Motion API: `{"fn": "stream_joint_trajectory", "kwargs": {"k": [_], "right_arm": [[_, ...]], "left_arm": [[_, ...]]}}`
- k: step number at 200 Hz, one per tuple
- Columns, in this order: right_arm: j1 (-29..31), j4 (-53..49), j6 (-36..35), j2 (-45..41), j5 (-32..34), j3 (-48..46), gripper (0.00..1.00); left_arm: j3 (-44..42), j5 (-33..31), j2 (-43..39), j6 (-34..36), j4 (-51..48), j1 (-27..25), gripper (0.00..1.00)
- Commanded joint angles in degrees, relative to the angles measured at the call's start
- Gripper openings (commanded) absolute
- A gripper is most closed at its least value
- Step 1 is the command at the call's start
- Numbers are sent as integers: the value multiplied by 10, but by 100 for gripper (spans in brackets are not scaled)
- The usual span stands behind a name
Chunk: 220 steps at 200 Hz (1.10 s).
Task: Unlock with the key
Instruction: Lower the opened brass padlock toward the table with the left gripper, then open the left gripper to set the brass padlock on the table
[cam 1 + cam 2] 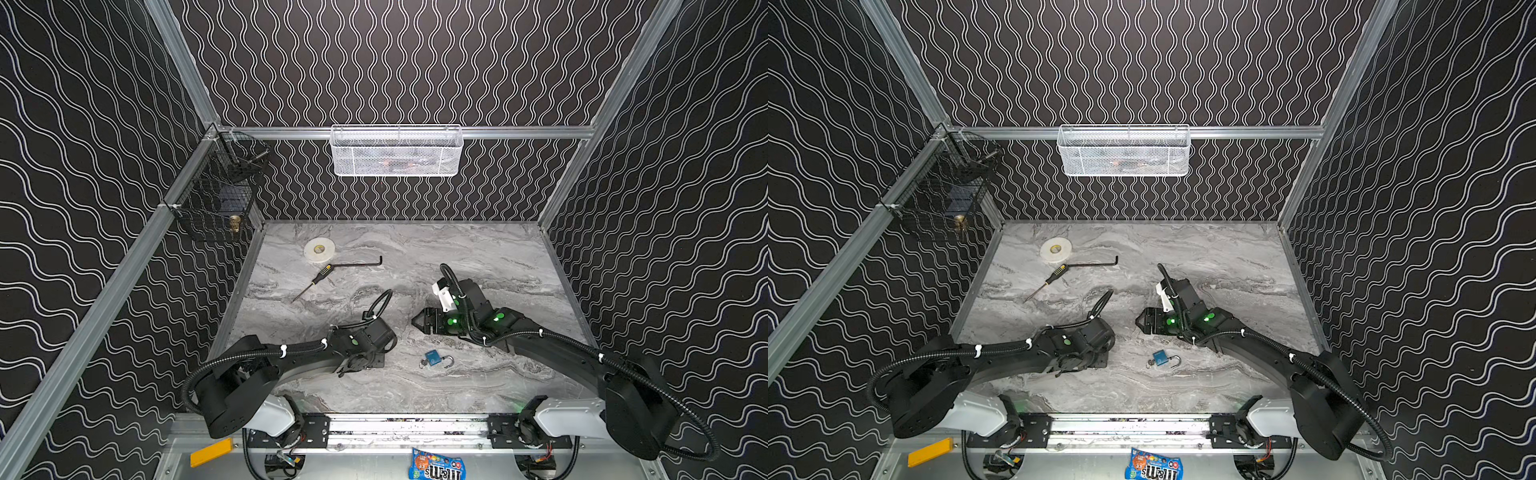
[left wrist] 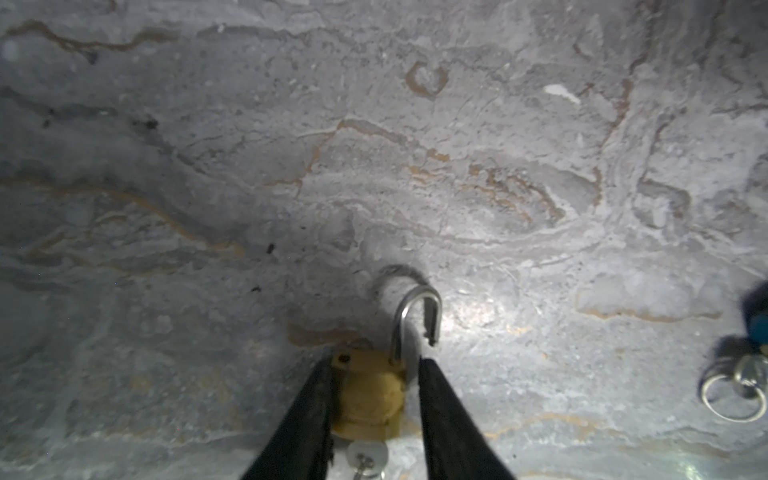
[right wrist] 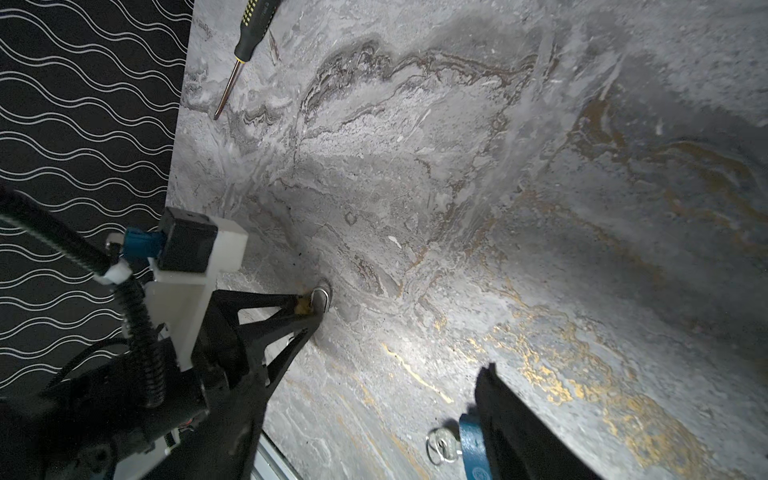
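Left wrist view: left end effector [image 2: 376,360], jaws parted, straddles the brass padlock [image 2: 370,395], key [image 2: 366,454] at its near end, shackle [image 2: 415,303] sprung, best backed straight off without dragging; open right end effector [image 1: 417,322] hovers beside the blue padlock [image 1: 433,358].

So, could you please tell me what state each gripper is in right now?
Left gripper: open, with its fingers on either side of the brass padlock and a slight gap on one side.
Right gripper: open, holding nothing.
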Motion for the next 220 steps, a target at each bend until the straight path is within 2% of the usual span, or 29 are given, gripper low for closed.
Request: {"fn": "stream_joint_trajectory", "kwargs": {"k": [1, 75, 126, 145, 191, 220], "right_arm": [[0, 14, 0, -5, 3, 2, 81], [0, 16, 1, -13, 3, 1, 81], [-2, 25, 9, -20, -1, -6, 81], [-6, 27, 11, -22, -4, -8, 81], [-15, 33, 16, -29, -11, -17, 81], [-22, 43, 22, -34, -19, -25, 81]], "left_arm": [[-14, 3, -3, -20, -32, 1, 46], [-16, 1, -14, -14, -11, 2, 57], [-6, 9, -6, -18, 23, 8, 91], [-11, 20, -7, -31, 45, 17, 97], [-35, 38, -21, -49, 80, 36, 98], [-57, 44, -64, -59, 102, 44, 97]]}}
